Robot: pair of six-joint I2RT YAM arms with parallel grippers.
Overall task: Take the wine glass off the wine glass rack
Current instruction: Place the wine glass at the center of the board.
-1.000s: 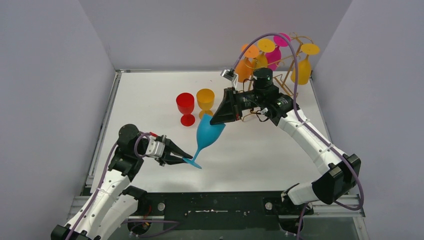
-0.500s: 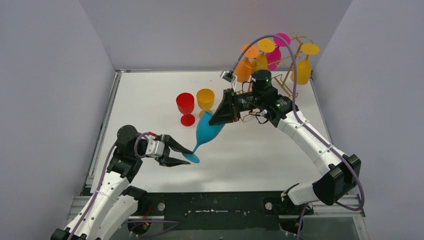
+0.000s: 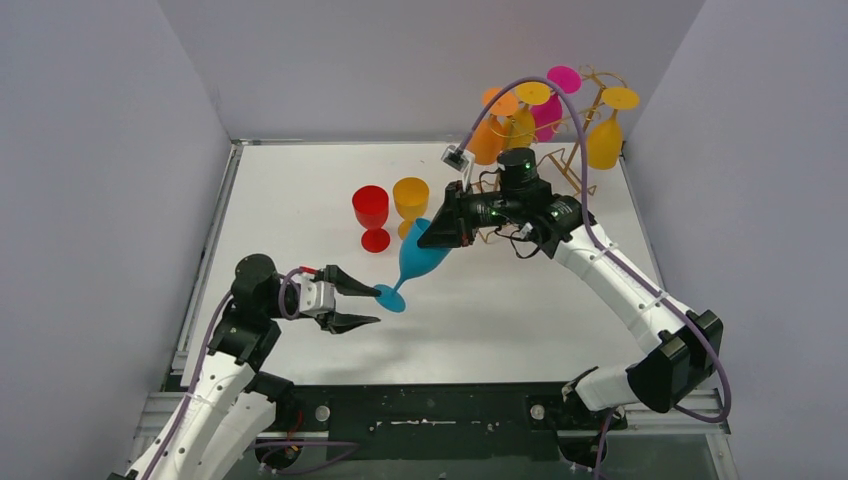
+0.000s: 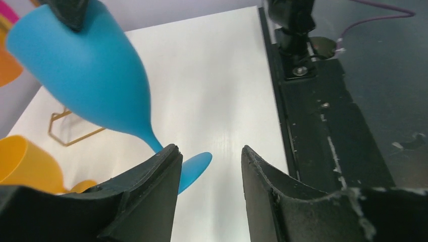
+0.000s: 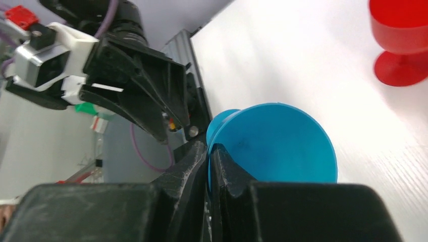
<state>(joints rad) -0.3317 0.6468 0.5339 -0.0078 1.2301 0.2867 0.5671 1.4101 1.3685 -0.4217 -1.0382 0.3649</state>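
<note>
One blue wine glass (image 3: pixel 418 256) hung tilted above the worktop (image 3: pixel 300 190), foot toward 7 o'clock, bowl toward 1; right fingers (image 3: pixel 438 232) pinched its rim, left fingers (image 3: pixel 352 282) spread at its foot.

White worktop (image 3: pixel 300 190): a red goblet (image 3: pixel 371 212) and, at its 3 o'clock, a yellow goblet (image 3: pixel 410 198) stand upright near centre; gold wire wine glass rack (image 3: pixel 574 172) at 1 o'clock.

Robotics laboratory test cell: a white bench (image 3: pixel 300 190) enclosed by plain grey panel walls (image 3: pixel 100 150), with a left arm (image 3: pixel 215 370) and a right arm (image 3: pixel 620 290) mounted on a black base plate (image 3: pixel 440 412) and exposed purple cabling (image 3: pixel 588 150).
</note>
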